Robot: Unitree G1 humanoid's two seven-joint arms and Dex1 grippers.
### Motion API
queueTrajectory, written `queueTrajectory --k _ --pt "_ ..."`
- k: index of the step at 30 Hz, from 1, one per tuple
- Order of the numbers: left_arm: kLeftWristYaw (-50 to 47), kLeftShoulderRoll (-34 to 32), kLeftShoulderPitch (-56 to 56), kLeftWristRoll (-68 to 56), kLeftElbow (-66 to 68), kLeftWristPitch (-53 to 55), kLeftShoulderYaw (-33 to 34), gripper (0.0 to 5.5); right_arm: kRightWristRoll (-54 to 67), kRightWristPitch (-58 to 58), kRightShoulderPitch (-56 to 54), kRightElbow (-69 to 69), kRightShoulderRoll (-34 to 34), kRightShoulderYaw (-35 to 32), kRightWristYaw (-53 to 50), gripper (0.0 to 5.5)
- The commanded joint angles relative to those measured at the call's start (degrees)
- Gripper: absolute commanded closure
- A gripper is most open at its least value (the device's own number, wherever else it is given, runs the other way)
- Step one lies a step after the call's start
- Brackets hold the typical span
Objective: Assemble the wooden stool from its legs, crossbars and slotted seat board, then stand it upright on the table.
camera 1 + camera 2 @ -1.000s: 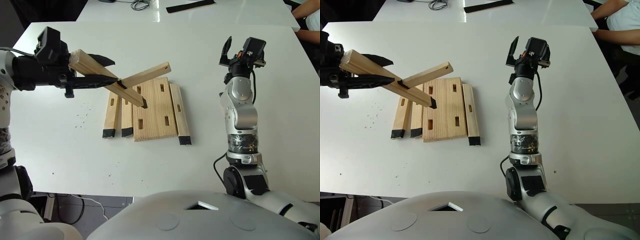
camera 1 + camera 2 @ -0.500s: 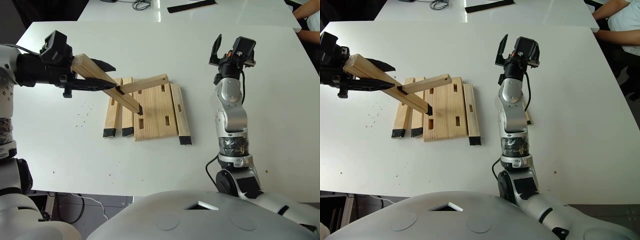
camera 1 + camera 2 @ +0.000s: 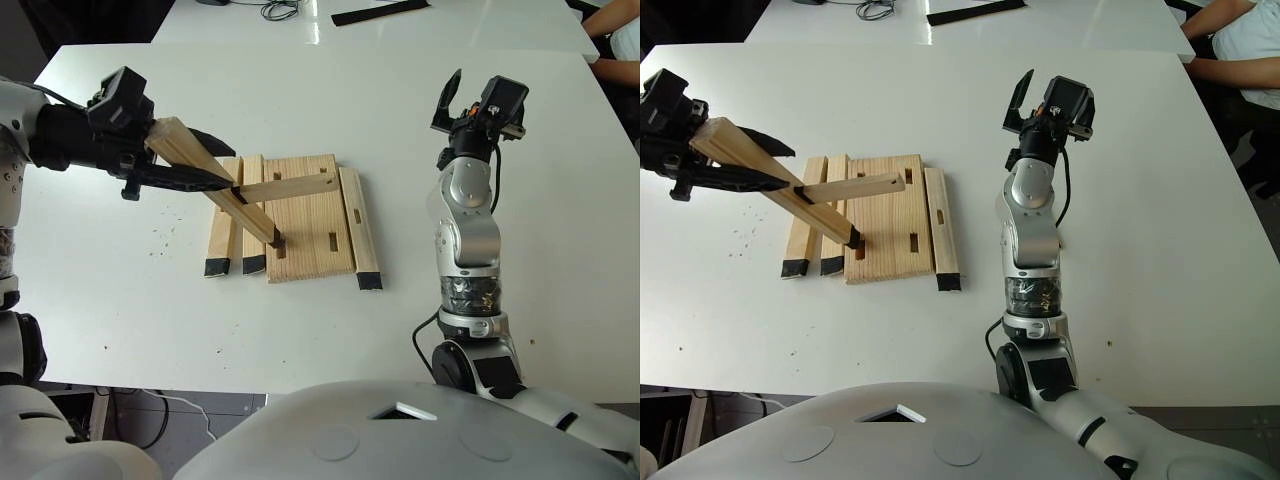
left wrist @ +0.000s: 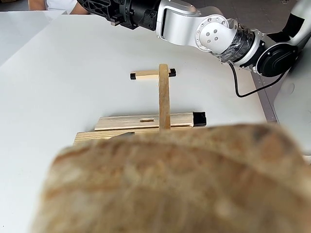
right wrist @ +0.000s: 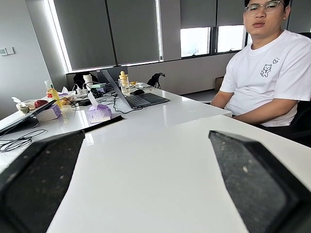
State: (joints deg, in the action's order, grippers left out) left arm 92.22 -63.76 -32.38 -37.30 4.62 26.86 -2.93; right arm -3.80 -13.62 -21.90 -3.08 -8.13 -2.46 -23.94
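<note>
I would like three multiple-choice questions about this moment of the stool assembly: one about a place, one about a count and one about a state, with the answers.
1. Where is the lower end of the leg that the left gripper holds?
A) at the seat board
B) on the bare table
C) high in the air, far from any wood

2. How many legs lie flat beside the seat board?
A) one
B) three
C) five

3. How is the right gripper?
A) shut on a crossbar
B) shut on a leg
C) open and empty

Answers: 1 A, its black tip meets the board near a slot. 2 B, two lie on the board's left and one on its right. 3 C, it is spread wide in the air with nothing in it.
</note>
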Motion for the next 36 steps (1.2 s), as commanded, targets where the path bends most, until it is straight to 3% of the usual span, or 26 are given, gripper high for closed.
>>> queueTrajectory --k 1,10,24,36 --pt "0.2 -1.2 0.7 -1.1 -1.0 0.7 -0.2 3.46 0.6 -1.0 1.6 -0.7 -2.5 0.1 -0.3 0.8" --pt "-0.6 0.7 2.9 -0.9 -4.0 3.4 2.4 3.46 1.2 -1.0 0.8 0.5 -2.1 -0.1 -0.1 0.8" --pt "0.1 2.9 1.0 4.1 -1.5 -1.4 -1.0 3.46 1.4 0.4 0.3 2.2 -2.6 0.3 -0.4 0.8" --pt "-4.9 1.4 16.2 7.5 -12.8 -7.2 3.4 3.46 3.3 2.8 1.2 1.4 -3.3 -0.2 -1.1 0.8"
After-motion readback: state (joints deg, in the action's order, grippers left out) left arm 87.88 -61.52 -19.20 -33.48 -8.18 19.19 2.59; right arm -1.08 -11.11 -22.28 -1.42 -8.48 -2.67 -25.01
